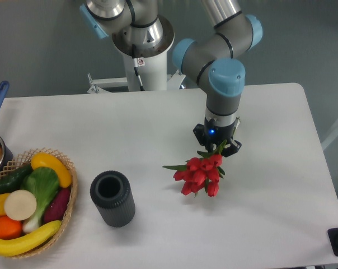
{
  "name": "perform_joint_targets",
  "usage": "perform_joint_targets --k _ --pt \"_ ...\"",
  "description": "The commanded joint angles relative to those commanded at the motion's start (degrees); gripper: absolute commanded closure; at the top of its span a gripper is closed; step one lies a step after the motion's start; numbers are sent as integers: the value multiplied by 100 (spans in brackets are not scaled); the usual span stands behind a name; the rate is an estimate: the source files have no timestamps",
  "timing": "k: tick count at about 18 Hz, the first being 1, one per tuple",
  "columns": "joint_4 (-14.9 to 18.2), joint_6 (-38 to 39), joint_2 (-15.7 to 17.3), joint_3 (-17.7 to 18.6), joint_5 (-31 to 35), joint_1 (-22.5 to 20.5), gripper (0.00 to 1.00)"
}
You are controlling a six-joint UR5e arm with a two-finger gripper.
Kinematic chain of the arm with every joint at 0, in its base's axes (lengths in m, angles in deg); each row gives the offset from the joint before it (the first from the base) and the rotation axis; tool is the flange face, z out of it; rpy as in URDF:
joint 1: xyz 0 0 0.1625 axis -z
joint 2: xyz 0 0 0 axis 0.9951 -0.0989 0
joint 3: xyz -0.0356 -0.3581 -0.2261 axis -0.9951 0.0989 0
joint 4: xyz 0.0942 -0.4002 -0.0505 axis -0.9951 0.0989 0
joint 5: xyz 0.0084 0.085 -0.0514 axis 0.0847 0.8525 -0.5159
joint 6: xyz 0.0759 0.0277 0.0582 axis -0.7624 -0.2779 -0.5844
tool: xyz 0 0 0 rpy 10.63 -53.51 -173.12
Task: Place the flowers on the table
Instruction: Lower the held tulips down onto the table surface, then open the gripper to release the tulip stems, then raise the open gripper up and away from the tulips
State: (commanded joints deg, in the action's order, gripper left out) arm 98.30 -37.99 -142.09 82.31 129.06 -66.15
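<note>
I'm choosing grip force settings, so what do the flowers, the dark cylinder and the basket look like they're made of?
The flowers: probably artificial, fabric or plastic; uniformly saturated red heads, stiff shape.
The dark cylinder: matte black, ridged sides, likely rubber or plastic; hollow.
The basket: woven wicker or rattan, tan with an open lattice rim.
The gripper holds the stems.

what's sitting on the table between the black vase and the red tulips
Nothing: in the camera view, the stretch of white table between the black vase and the flowers is bare.
</note>
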Motion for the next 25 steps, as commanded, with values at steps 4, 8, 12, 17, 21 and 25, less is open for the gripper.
perform_joint_targets --k 4,8,12,17,21,25 --pt "-9 9 -158 -70 79 88 66" --pt "-17 0 -150 -88 70 88 59" --pt "-26 0 -168 -167 70 88 49" --pt "-44 0 -115 -194 35 62 30" --pt "-27 0 78 -421 53 1 0" --pt "359 -17 254 -878 70 -271 0"
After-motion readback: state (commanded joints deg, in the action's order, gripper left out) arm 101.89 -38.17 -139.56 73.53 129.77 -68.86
